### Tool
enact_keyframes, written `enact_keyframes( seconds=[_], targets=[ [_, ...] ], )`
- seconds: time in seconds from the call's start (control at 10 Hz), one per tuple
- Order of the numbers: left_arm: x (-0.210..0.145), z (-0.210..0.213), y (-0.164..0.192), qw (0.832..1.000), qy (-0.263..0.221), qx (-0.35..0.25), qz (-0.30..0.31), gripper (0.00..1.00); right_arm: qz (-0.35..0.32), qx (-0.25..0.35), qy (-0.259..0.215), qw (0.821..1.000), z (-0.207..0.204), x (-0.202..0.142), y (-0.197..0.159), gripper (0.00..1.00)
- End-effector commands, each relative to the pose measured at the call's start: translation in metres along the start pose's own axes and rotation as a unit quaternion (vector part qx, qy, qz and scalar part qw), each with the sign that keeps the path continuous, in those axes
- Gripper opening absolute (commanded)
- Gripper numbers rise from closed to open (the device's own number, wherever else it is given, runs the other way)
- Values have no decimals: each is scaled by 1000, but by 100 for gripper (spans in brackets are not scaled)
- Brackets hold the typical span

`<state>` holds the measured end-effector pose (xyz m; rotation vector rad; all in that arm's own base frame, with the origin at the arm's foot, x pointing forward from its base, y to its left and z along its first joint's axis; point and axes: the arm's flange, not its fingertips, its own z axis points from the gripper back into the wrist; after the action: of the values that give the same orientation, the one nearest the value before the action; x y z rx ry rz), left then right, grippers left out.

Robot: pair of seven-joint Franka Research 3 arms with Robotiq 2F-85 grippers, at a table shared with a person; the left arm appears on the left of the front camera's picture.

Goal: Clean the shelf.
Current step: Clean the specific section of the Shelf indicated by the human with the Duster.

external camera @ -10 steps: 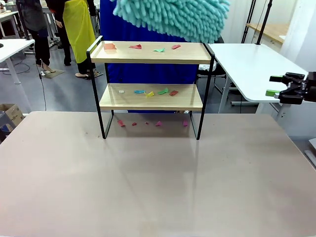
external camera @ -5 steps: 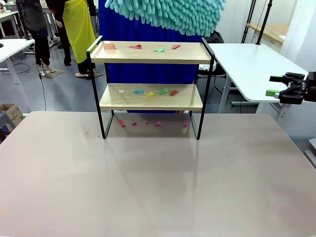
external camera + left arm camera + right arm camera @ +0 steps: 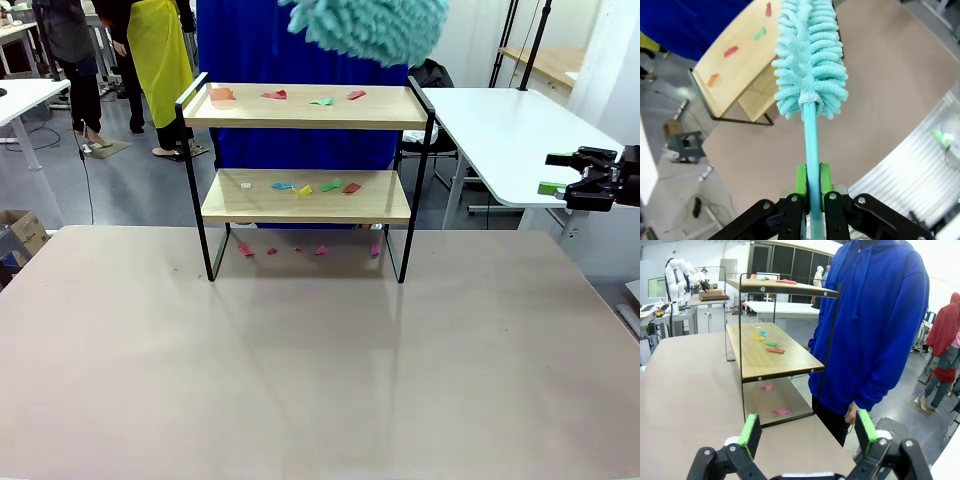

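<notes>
The shelf (image 3: 300,120) stood upright at the far middle of the table (image 3: 320,380), long axis running left to right, open front toward the robot, coloured scraps (image 3: 318,186) on both boards. Bare tabletop lay wide open before it; a person in blue (image 3: 875,315) stood close behind. The left gripper (image 3: 812,182) was clenched on the handle of a teal duster (image 3: 810,60), head above the shelf's top right end. The right gripper (image 3: 807,429) hung released at far right

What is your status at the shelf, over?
Left gripper shut on the duster, head above the top board. Right gripper open, at the side. Shelf uncleaned, paper scraps on both boards. Person stands close behind it.
</notes>
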<state>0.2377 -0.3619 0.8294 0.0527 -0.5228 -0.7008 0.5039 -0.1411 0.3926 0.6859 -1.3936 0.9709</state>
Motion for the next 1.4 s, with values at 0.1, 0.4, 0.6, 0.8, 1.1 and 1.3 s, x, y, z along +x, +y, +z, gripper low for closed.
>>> enact_keyframes(
  seconds=[0.1,0.4,0.6,0.8,1.1,1.3],
  targets=[
    [54,-20,-18,994,-34,58,90,13,2,0,-1,1000,-1,2,0,100],
    [91,-55,-26,983,-34,64,167,13,2,0,-1,1000,-1,2,0,100],
    [106,-70,-29,976,-30,58,206,13,2,0,-1,1000,-1,2,0,100],
    [114,-95,-44,974,-5,54,220,13,2,0,-1,1000,-1,2,0,100],
    [103,-133,-69,968,34,63,242,13,2,0,-1,1000,-1,2,0,100],
    [97,-149,-80,967,53,57,242,13,2,0,-1,1000,-1,2,0,100]
  ],
)
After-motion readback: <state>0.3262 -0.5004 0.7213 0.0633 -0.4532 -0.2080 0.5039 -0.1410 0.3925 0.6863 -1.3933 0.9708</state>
